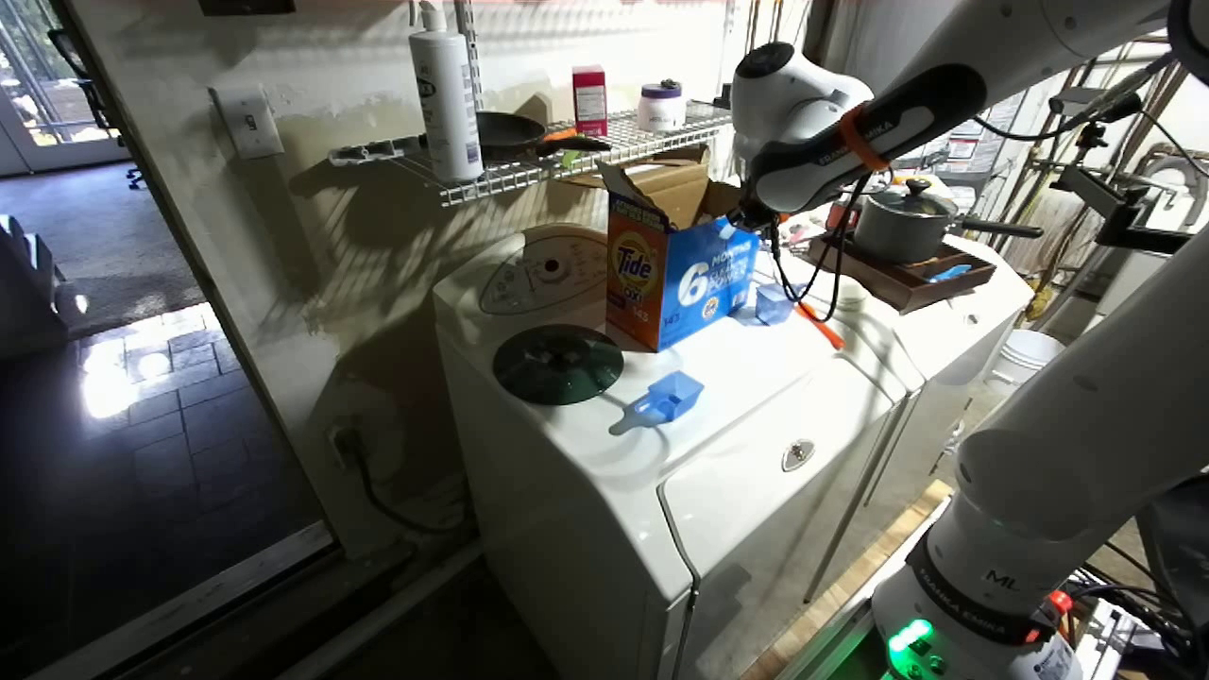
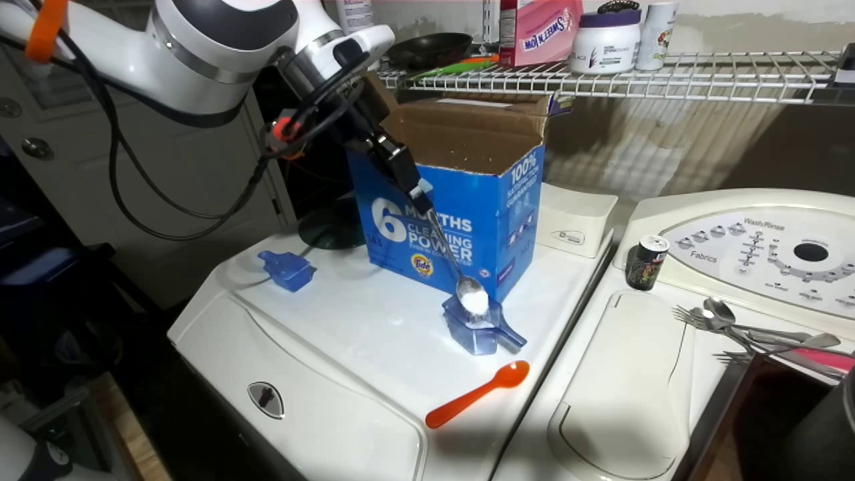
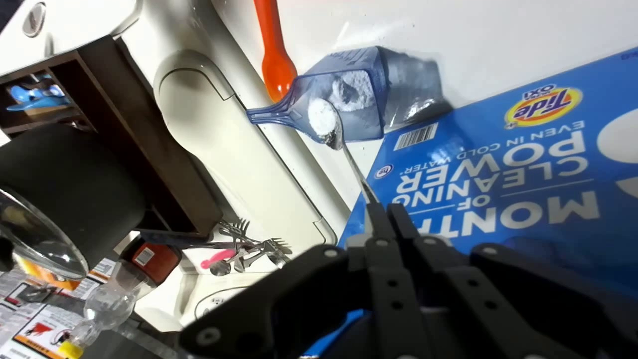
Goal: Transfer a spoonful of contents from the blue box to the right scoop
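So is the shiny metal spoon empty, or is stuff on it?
Not empty: the shiny metal spoon carries white powder, clearly heaped in its bowl in the wrist view.

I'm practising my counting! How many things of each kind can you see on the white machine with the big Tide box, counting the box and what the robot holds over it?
Tide box: 1
Blue scoops: 2
Orange spoon: 1
Metal spoon, held in the jaws: 1
Dark green disc: 1
Total: 6
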Tool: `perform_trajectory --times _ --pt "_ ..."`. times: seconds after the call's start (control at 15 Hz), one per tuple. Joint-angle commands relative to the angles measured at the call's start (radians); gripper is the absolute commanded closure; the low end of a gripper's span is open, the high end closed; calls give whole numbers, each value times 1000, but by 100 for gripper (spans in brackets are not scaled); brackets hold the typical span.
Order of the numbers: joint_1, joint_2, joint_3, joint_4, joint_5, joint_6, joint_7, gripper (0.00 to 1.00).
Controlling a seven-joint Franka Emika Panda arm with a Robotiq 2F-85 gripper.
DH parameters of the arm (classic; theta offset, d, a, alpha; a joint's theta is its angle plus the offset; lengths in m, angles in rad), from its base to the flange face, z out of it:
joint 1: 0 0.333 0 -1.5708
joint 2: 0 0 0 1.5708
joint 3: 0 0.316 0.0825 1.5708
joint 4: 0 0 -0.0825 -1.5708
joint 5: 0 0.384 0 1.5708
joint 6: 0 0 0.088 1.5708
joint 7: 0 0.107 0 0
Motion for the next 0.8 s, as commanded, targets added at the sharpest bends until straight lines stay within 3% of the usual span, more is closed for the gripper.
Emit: perform_trajectory --times 0.0,0.73 --pt "-18 -42 -4 -40 52 59 -3 99" --pt "-57 -49 -1 -71 138 159 -8 99"
